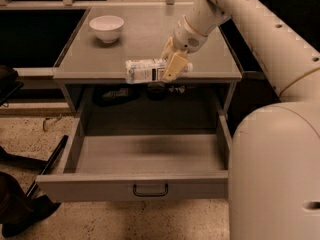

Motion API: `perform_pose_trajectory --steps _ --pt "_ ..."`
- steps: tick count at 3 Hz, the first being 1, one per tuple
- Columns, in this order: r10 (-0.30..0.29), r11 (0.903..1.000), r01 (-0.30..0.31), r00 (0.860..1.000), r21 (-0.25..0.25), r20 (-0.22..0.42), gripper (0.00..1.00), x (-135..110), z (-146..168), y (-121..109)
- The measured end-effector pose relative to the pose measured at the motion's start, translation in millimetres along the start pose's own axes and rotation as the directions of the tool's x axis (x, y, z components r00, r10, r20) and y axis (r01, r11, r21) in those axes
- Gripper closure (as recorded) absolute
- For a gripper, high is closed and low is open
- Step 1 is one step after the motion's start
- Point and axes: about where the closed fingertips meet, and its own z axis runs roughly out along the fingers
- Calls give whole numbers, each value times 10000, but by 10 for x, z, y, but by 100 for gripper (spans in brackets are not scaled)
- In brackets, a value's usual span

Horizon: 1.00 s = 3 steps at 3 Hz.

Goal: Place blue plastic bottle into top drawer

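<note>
End effector [171, 59] at the cap end of the blue plastic bottle [145, 70], which lies on its side near the middle of the front edge of the surface [150, 34]; whether the grip is closed cannot be told. Top drawer [150, 154] stands open directly below. Good execution calls for a firm hold, a short lift clear of the edge, then a forward, downward carry. White bowl [106, 28], back-left corner, sits well apart.
</note>
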Motion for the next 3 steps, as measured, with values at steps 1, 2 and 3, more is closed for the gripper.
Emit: perform_pose_trajectory --steps 1,2,3 --pt "-28 10000 28 9999 -13 120 100 -11 48 -6" --pt "58 9999 -54 9992 -89 403 100 -44 91 155" --pt "-168 9987 179 9996 -478 231 100 -232 300 796"
